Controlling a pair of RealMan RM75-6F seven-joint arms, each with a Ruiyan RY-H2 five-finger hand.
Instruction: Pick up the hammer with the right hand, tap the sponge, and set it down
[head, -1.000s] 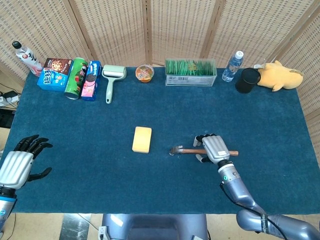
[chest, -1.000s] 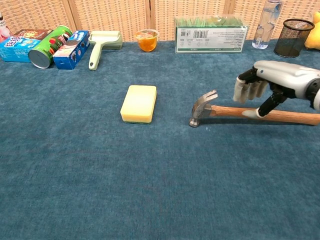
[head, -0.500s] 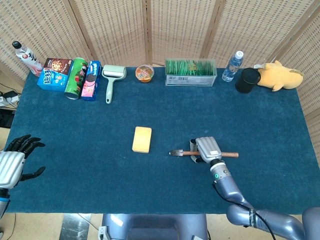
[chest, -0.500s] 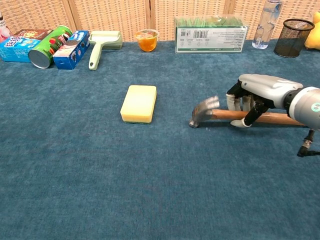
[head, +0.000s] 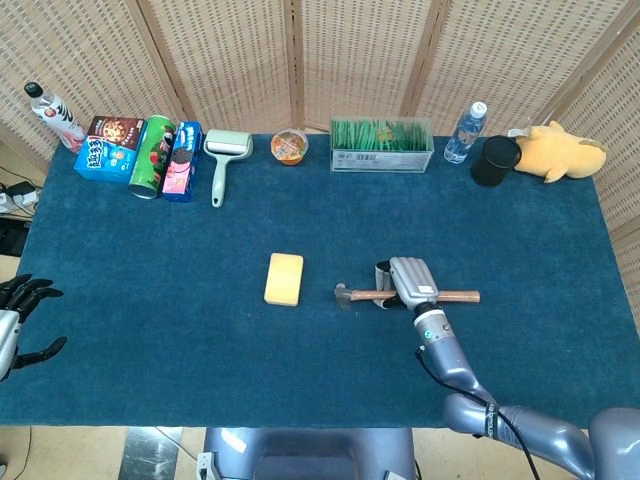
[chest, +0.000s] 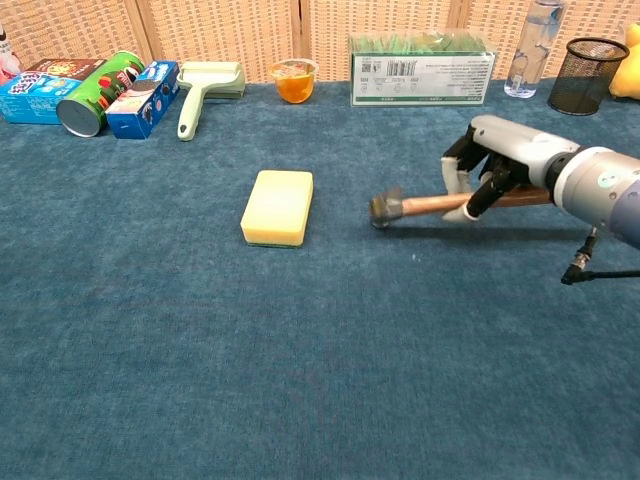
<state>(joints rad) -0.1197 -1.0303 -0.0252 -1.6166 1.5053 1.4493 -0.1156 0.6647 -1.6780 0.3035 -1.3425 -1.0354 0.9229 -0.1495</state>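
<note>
A yellow sponge (head: 284, 278) (chest: 279, 206) lies flat near the middle of the blue table. To its right, the hammer (head: 450, 296) (chest: 412, 203) hangs a little above the cloth, and its shadow falls below it. The metal head points left toward the sponge, a short gap away. My right hand (head: 408, 282) (chest: 497, 158) grips the wooden handle with fingers curled around it. My left hand (head: 14, 322) shows only at the far left edge of the head view, off the table, fingers spread and holding nothing.
Along the back edge stand snack boxes (head: 108, 146), a green can (head: 152, 156), a lint roller (head: 225, 155), an orange cup (head: 289, 146), a green box (head: 381, 146), a water bottle (head: 465, 132), a black mesh cup (head: 494, 160) and a yellow plush (head: 558, 150).
My right hand has closed around the hammer's handle, raised it off the cloth and carried it slightly left toward the sponge. My left hand has drawn back toward the left edge.
</note>
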